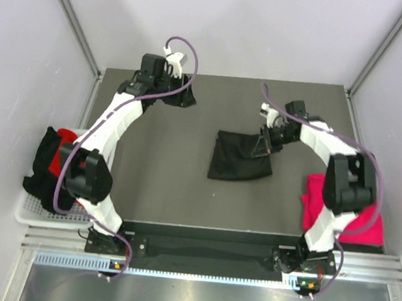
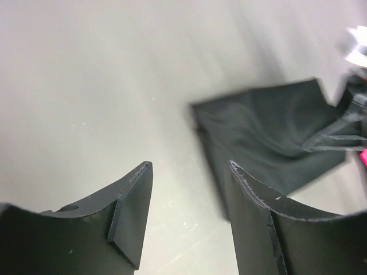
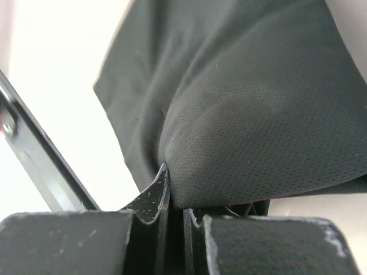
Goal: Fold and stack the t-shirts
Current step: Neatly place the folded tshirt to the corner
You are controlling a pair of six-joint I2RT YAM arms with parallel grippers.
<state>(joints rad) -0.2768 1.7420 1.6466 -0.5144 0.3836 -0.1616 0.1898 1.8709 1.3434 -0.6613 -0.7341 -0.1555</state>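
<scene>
Fold underway: black tee (image 1: 239, 158) mid bench (image 1: 154, 189).
Right tool (image 1: 265, 146) clenched on its edge, left tool (image 2: 189, 172) released, clear of cloth. Pink tee (image 1: 317, 197) at right; tees (image 1: 51, 157) in basket (image 1: 31, 212) unfolded, nothing stacked.

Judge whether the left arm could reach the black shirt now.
Probably yes: the left arm has open jaws, and only bare table lies between them and the black shirt, though the right arm grips one corner.

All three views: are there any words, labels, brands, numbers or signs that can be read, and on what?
None: no text can be read in any view.
The black t-shirt clamped in the right claw is plain cloth with no print showing.
The pink t-shirt is plain too.
</scene>
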